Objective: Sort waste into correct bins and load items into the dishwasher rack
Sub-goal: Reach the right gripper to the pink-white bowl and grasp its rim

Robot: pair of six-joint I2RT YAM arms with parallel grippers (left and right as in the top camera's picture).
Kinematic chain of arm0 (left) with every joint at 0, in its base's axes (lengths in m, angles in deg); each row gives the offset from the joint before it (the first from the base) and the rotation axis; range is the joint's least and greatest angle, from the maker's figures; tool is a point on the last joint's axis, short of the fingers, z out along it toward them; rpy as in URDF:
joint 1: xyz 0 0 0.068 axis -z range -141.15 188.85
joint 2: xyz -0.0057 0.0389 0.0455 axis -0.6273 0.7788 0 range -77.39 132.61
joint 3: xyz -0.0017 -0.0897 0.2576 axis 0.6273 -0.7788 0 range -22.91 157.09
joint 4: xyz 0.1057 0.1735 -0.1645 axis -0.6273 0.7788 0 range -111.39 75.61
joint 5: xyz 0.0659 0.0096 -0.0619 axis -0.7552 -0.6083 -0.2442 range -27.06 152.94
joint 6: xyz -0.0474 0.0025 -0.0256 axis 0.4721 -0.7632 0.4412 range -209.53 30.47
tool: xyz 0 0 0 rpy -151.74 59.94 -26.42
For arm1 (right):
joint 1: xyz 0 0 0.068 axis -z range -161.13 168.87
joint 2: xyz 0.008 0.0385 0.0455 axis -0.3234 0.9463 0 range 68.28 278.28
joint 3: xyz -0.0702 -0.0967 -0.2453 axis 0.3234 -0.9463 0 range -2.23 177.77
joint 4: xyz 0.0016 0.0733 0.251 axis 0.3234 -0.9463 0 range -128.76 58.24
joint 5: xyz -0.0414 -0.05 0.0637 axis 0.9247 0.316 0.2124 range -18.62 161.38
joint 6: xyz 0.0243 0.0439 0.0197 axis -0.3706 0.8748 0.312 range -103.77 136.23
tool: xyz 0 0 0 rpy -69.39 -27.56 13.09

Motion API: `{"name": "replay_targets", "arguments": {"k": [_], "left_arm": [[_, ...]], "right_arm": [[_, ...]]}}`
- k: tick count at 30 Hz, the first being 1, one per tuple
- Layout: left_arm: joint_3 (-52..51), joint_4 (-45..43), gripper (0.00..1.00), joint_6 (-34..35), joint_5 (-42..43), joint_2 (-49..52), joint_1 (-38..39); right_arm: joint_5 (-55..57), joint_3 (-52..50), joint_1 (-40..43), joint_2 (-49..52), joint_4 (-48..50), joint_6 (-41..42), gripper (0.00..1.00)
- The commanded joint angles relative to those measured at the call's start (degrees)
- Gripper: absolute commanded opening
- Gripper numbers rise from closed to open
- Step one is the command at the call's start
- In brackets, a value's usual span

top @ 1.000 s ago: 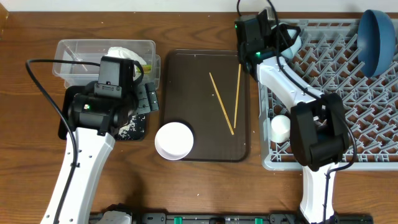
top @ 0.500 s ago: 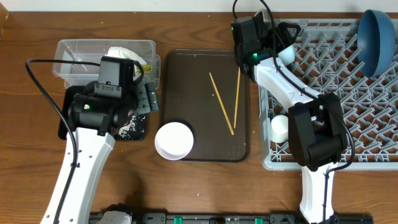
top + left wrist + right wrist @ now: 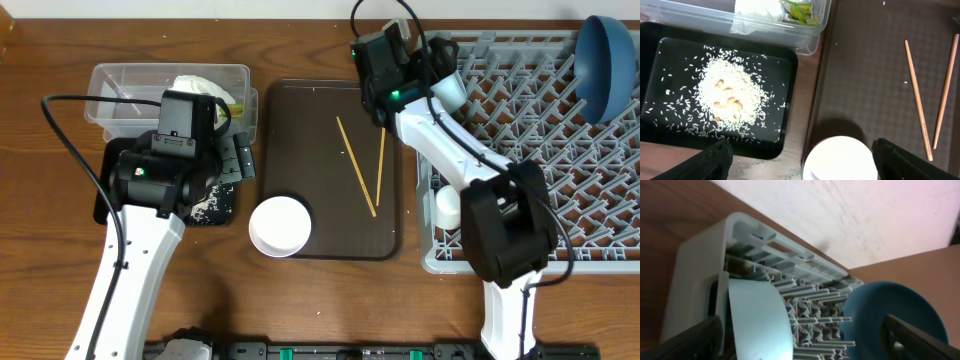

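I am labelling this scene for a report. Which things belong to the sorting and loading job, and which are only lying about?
Belong to the job: napkin, wrapper, rice scraps, clear tub, black tray, chopsticks, white bowl, light blue bowl, white cup, dark blue dish, rack.
Only lying about: brown serving tray, table.

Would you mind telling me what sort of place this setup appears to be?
Probably a tabletop mock-up of a canteen dish-return station: a grey dishwasher rack, a brown serving tray with chopsticks, and a black tray of rice scraps.
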Motion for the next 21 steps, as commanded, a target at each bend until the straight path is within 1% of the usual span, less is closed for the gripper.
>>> {"name": "replay_targets", "arguments": {"k": [1, 2, 4, 7, 8, 10, 12, 15, 17, 21], "left_arm": [[0.68, 0.11, 0.91, -0.07, -0.46, -0.37, -0.20], [0.68, 0.11, 0.92, -0.07, -0.46, -0.37, -0.20], [0.68, 0.11, 0.91, -0.07, -0.46, -0.37, -0.20], [0.68, 0.11, 0.91, -0.07, -0.46, -0.37, -0.20], [0.68, 0.11, 0.92, -0.07, -0.46, -0.37, -0.20], [0.68, 0.11, 0.92, -0.07, -0.46, -0.37, -0.20], [0.68, 0.11, 0.91, -0.07, -0.46, -0.37, -0.20], [0.68, 0.11, 0.91, -0.07, -0.46, -0.37, -0.20], [0.68, 0.11, 0.91, -0.07, -0.46, -0.37, -0.20], [0.68, 0.11, 0.91, -0.07, -0.46, -0.37, -0.20]], "right_arm": [[-6.14, 0.39, -1.86, -6.08, -2.05, 7.17, 0.99], [-9.03, 0.39, -2.36, -7.30, -3.54, 8.48, 0.99], [-18.73, 0.39, -3.61, -10.36, -8.13, 14.27, 0.99], [-38.97, 0.39, -4.72, -13.38, -14.64, 21.35, 0.99], [-46.86, 0.39, -4.98, -13.84, -16.83, 24.96, 0.99], [-58.23, 0.39, -5.25, -13.88, -19.47, 29.92, 0.99], [-67.60, 0.26, -5.57, -13.27, -22.10, 33.11, 0.99], [-73.46, -0.33, -6.47, -12.02, -24.85, 35.74, 0.99], [-75.03, -1.88, -7.48, -11.28, -25.05, 35.93, 0.92], [-76.56, -6.25, -10.43, -9.64, -24.09, 36.72, 0.84]]}}
